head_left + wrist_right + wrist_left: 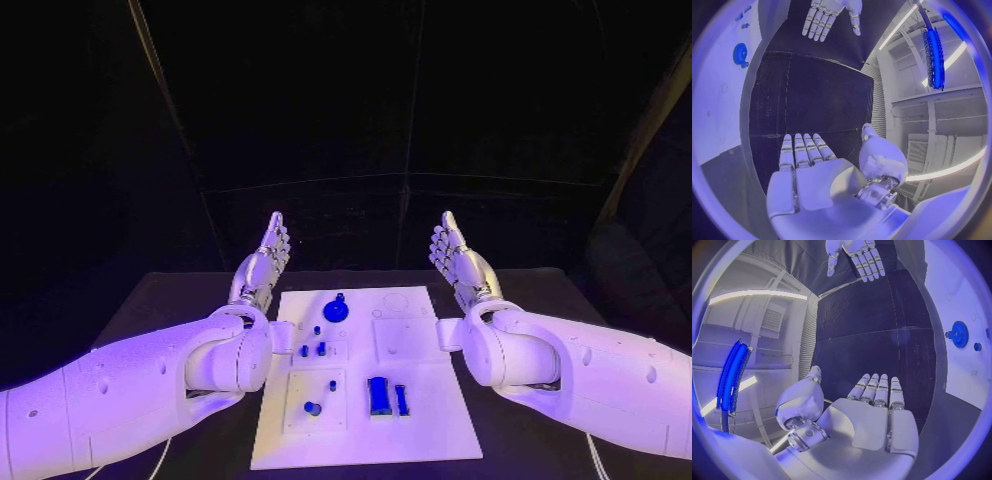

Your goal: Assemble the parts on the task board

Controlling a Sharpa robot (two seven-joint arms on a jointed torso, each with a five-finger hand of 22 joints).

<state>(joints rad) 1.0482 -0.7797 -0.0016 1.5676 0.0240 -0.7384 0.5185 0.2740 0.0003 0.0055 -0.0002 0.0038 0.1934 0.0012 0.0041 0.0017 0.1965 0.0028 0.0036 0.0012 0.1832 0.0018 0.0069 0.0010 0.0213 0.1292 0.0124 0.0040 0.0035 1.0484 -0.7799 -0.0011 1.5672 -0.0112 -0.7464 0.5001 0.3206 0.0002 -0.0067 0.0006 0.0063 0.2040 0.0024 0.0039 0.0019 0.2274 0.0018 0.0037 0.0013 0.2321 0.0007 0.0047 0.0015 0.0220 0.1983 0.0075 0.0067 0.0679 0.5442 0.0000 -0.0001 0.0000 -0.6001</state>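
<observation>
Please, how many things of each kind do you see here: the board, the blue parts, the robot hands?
Task board: 1
Blue gears: 2
Other blue parts: 7, as far as visible
Left hand: 1
Right hand: 1
Total: 12

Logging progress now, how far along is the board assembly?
Barely begun, by the look of it. Both the left hand and right hand are open, holding nothing, either side of the white board. The blue gears and long blue block sit untouched on it.

Smooth white arms end in silver segmented left hand [264,262] and right hand [462,260].
</observation>
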